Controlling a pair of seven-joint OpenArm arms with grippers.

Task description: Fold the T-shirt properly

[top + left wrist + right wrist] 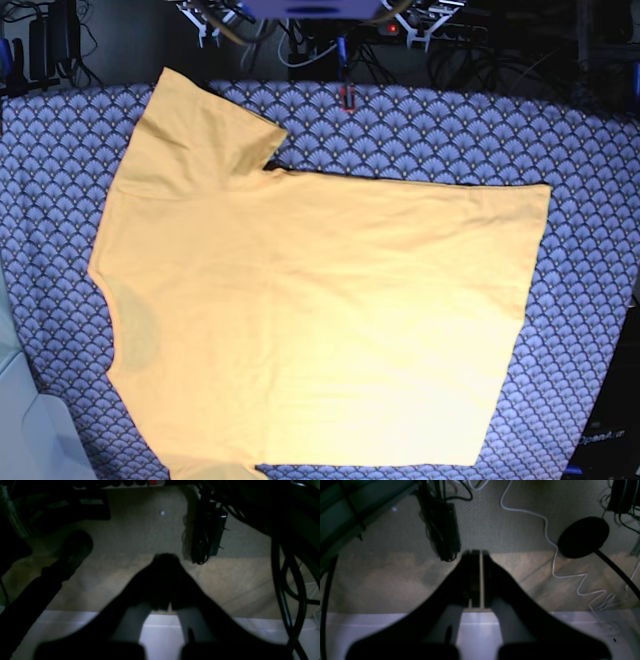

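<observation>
A: Start at the left of the base view. What lies there?

B: The blue-grey scale-patterned cloth point(60, 200) covers the desk, and on it the T-shirt point(320, 320) is spread flat. Its neckline sits at the left edge, one short sleeve point(205, 130) reaches toward the upper left, and the hem runs down the right side. The lower sleeve is cut off by the bottom of the view.

A: Does either arm show there?

B: No, neither is over the shirt. Only cables and rig parts show along the top edge.

A: The right tool, then?

B: In the right wrist view the right tool point(476, 555) points at a carpeted floor. Its two fingers stand nearly together, with only a thin slit of light between them, and nothing is held there. A white cable point(552, 555) snakes across the floor at its right, beside a round black base point(583, 536).

A: And the left tool?

B: The left tool point(166, 557) is a dark shape with its tips merged into one; they look together, with nothing between them. A black box point(208, 535) lies on the floor just to its right.
</observation>
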